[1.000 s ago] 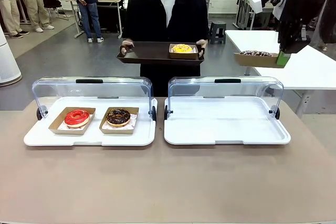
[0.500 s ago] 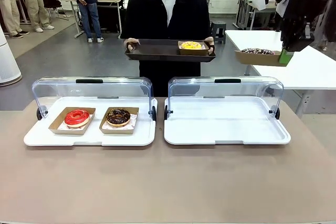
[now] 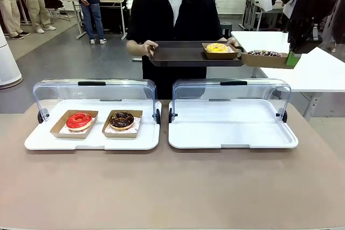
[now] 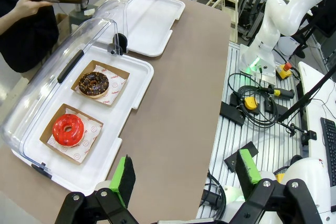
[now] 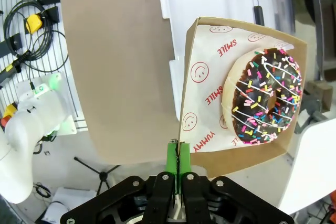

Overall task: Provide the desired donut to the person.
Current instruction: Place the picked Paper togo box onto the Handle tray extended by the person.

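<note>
High at the right, my right gripper (image 3: 291,57) is shut on the rim of a cardboard box (image 3: 264,60) that carries a chocolate donut with coloured sprinkles (image 3: 262,53). In the right wrist view the gripper (image 5: 178,157) pinches the box's edge, and the sprinkle donut (image 5: 265,95) lies flat in it. The person (image 3: 172,14) stands across the table holding a brown tray (image 3: 183,55) with a yellow donut (image 3: 217,48) in a box. The tray's right end is right beside the held box. My left gripper (image 4: 186,174) is open, hanging above the table's edge.
A white tray (image 3: 38,141) with a raised clear lid holds a red donut (image 3: 79,120) and a chocolate donut (image 3: 121,119) in boxes. A second lidded white tray (image 3: 232,127) lies to its right. A white side table (image 3: 323,74) stands under the right arm.
The person has carried the brown tray to the right, up to the box in my right gripper. That gripper rose slightly, then held still.
</note>
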You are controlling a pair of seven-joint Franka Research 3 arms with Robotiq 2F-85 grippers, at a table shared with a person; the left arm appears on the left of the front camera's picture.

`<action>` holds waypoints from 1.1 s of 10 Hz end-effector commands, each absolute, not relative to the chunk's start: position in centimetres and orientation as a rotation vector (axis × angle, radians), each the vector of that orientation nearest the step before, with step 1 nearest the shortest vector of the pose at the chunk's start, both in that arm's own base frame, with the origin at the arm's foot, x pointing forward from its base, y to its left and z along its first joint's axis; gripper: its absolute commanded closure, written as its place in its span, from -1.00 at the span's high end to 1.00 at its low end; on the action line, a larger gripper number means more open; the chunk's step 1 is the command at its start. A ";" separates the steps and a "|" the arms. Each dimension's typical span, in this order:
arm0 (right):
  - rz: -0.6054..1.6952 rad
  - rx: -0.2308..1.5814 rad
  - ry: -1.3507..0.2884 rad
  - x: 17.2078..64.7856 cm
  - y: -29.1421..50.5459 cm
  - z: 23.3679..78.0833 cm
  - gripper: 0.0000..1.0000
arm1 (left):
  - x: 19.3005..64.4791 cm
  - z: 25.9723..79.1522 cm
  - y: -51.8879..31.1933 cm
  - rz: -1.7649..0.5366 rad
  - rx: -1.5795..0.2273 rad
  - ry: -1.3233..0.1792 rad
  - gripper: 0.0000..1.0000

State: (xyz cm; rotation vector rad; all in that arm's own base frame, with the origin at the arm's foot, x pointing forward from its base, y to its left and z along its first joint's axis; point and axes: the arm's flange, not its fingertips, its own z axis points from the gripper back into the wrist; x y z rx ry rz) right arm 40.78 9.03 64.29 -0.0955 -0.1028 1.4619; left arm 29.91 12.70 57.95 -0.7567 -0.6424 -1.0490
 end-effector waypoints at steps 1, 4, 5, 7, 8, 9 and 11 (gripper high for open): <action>1.461 -0.096 -0.100 40.4 9.0 64.0 -1.00 | 29.9 58.0 12.8 -1.060 -0.762 -0.661 1.00; 1.461 -0.096 -0.100 40.4 9.0 64.0 -1.00 | 29.9 58.0 12.8 -1.060 -0.762 -0.661 1.00; 1.461 -0.096 -0.100 40.4 9.0 64.0 -1.00 | 29.9 58.0 12.8 -1.060 -0.762 -0.661 1.00; 1.461 -0.096 -0.100 40.4 9.0 64.0 -1.00 | 29.9 58.0 12.8 -1.060 -0.762 -0.661 1.00; 1.463 -0.095 -0.103 40.8 9.1 64.3 -0.97 | 29.9 58.0 12.8 -1.060 -0.762 -0.661 1.00; 1.449 -0.105 -0.120 41.5 10.6 65.3 -0.97 | 29.9 58.0 12.8 -1.060 -0.762 -0.661 1.00; 1.467 -0.183 -0.161 43.2 14.8 67.6 -0.97 | 29.9 58.0 12.8 -1.060 -0.762 -0.661 1.00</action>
